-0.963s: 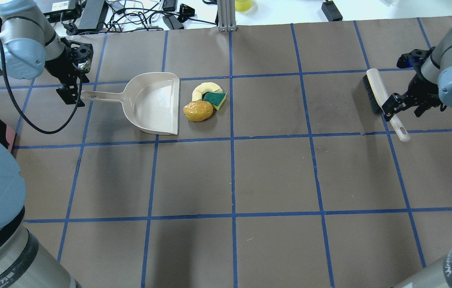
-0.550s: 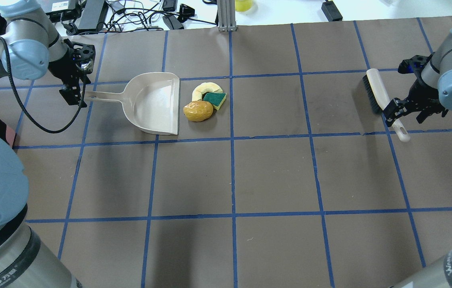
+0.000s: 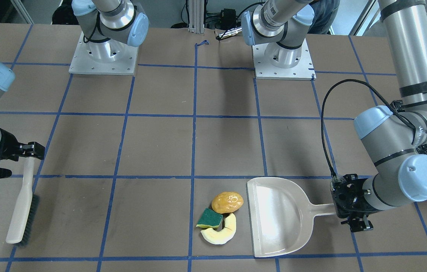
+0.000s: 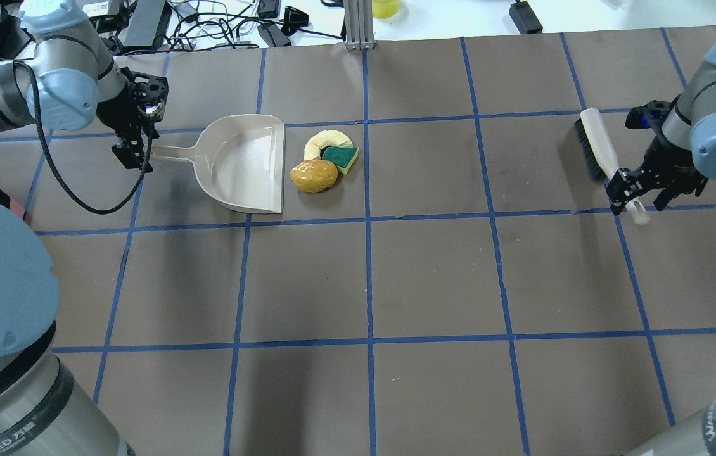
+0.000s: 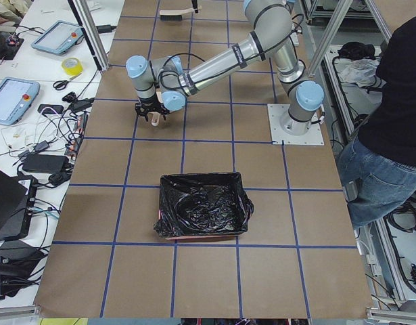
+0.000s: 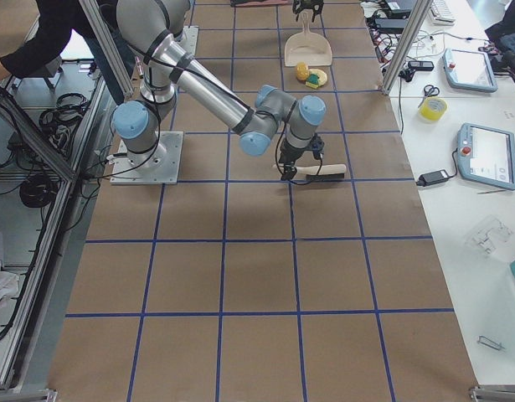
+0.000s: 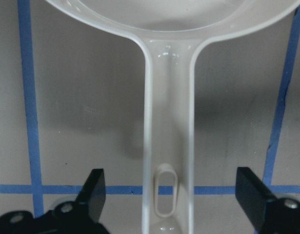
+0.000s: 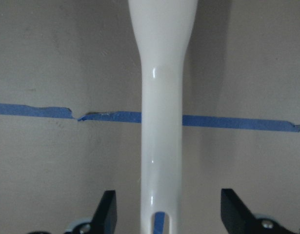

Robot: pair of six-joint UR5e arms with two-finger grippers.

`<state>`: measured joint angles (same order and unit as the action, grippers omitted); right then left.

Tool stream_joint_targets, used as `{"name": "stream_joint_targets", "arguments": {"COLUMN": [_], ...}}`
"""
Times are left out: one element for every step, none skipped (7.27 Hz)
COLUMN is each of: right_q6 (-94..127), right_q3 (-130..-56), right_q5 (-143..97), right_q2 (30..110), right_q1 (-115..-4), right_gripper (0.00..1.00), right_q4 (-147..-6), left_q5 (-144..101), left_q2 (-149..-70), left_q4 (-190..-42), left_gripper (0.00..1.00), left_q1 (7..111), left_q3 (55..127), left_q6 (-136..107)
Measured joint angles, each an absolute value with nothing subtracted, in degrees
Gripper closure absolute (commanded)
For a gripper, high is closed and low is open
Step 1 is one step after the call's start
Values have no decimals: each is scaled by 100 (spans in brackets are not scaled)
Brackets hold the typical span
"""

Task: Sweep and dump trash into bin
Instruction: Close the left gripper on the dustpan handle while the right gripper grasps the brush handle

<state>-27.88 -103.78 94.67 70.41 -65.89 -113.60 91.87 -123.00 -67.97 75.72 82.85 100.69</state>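
So at this point neither arm had actually grabbed anything. The left gripper (image 7: 171, 195) sat at the tail end of the beige plastic dustpan (image 4: 250, 161), and in the left wrist view we could see its jaws spread wide, one on each side of the long handle (image 7: 168, 146) with a clear gap on both sides. It was the same over on the right. The right gripper (image 8: 169, 212) straddled the white handle (image 8: 162, 122) of the black-bristled hand brush (image 4: 595, 142), and those jaws were apart too, not touching the handle. Both tools lay flat on the brown paper-covered surface (image 4: 434, 272) with its blue tape grid, well apart from each other. The trash was all bunched in one little cluster on the surface just beside the dustpan's open lip, none of it inside the pan. The glossy orange-yellow oval lump (image 4: 313, 175) lay closest to the lip. The green-topped yellow sponge piece (image 4: 340, 156) was pressed up against it, and the pale yellow crescent slice (image 4: 326, 139) curled around the sponge on the side away from the robot. The bin, a rectangular box lined with a crinkly black plastic bag (image 5: 201, 210), sat further out on the robot's left, well away from the dustpan and the trash. From the camera on that side we could only make out a thin strip of pink along its near bottom edge.
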Motion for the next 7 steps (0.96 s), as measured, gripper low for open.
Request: {"name": "stream_joint_targets", "arguments": {"right_q6": [-2789,-2792,-2794,-2794,-2795,-2795,-2793], "right_q3": [-10375,-10370,-10363,-10352,-10338,-10332,-10329], "right_q5": [9468,9472,9472,9468,9465,9456,9442], "right_q2": [7052,7054,7057,7057,7061,7063,7085], "right_q1": [-6591,-6591,-6591,-6592,-6592,-6592,-6592], "right_gripper": [64,78,91,96,98,98,100], "right_q4": [-11340,-11333,-11328,-11310,-11281,-11267,-11259], "left_q5": [9185,9185,9186,9190,9192,9193,9193], "left_q2": [-12298,-12297,-12296,-12296,-12296,-12293,-12290], "left_q4": [-6795,-6794,-6794,-6794,-6796,-6800,-6800], "left_gripper": [39,52,78,90,100,100,100], "left_q1": [7574,7576,7579,7582,7583,7584,7585], "left_q3": [8290,8294,8295,8296,8297,8297,8297], "left_q6": [10074,10076,10074,10071,10071,10074,10072]}}
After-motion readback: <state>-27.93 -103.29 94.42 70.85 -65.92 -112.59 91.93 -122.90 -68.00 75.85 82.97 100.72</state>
